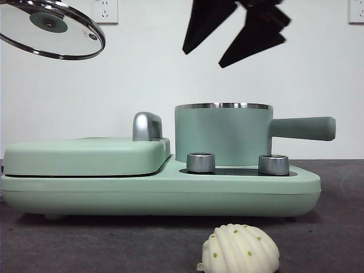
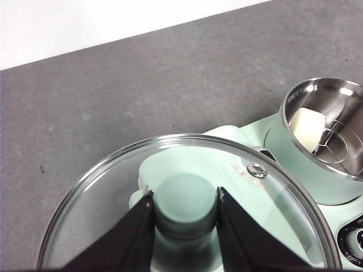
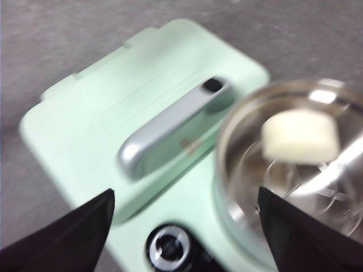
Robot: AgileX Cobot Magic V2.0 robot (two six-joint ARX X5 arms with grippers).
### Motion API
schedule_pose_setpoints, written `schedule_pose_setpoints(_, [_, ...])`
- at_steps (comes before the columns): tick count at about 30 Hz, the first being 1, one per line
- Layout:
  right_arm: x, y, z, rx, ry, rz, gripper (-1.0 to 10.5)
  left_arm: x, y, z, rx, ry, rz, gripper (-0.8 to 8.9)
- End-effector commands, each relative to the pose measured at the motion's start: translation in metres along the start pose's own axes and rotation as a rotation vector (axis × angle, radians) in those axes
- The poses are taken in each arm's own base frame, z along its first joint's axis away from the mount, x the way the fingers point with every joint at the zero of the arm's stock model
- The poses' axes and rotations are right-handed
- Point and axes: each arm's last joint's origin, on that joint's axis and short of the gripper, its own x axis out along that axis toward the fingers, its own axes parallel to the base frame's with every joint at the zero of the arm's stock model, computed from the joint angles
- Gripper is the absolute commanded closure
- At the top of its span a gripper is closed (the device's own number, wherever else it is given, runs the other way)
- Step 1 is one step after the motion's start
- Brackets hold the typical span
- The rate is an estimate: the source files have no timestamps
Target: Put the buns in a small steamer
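1. My left gripper [image 2: 184,212] clamps the green knob of the glass lid [image 2: 102,198], holding it in the air off to the side of the small steamer [image 1: 222,136].
2. My right gripper [image 3: 184,226] hangs spread wide and empty above the steamer's open steel rim.
3. 1 smooth bun [image 3: 299,137] lies inside the steamer (blurred in my right wrist view).
4. The ridged bun [image 1: 242,249] sits on the table [image 1: 68,244] in front of the appliance base [image 1: 159,193], with bare table around it.

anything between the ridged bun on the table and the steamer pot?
Yes, front view: the mint-green appliance base and its two steel knobs stand between the ridged, green-specked cream bun and the mint-green cylindrical steamer pot.
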Motion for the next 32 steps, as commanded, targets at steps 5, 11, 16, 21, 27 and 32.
schedule_pose_setpoints(5, [-0.012,0.023,-0.054,-0.022,0.013,0.087,5.5,-0.003,-0.001,0.007,0.012,-0.044,-0.003,8.03])
schedule_pose_setpoints(11, [-0.006,0.043,-0.082,-0.138,0.088,0.212,5.5,-0.003,-0.001,0.007,0.012,-0.044,-0.003,8.03])
schedule_pose_setpoints(16, [0.005,0.058,-0.100,-0.190,0.181,0.241,5.5,-0.003,-0.001,0.007,0.012,-0.044,-0.003,8.03])
schedule_pose_setpoints(21, [0.018,0.068,-0.113,-0.263,0.254,0.197,5.5,-0.003,-0.001,0.007,0.012,-0.044,-0.003,8.03])
schedule_pose_setpoints(27, [0.035,0.071,-0.125,-0.278,0.351,0.178,5.5,-0.003,-0.001,0.007,0.012,-0.044,-0.003,8.03])
schedule_pose_setpoints(32, [0.050,0.070,-0.136,-0.279,0.434,0.155,5.5,-0.003,-0.001,0.007,0.013,-0.044,-0.003,8.03])
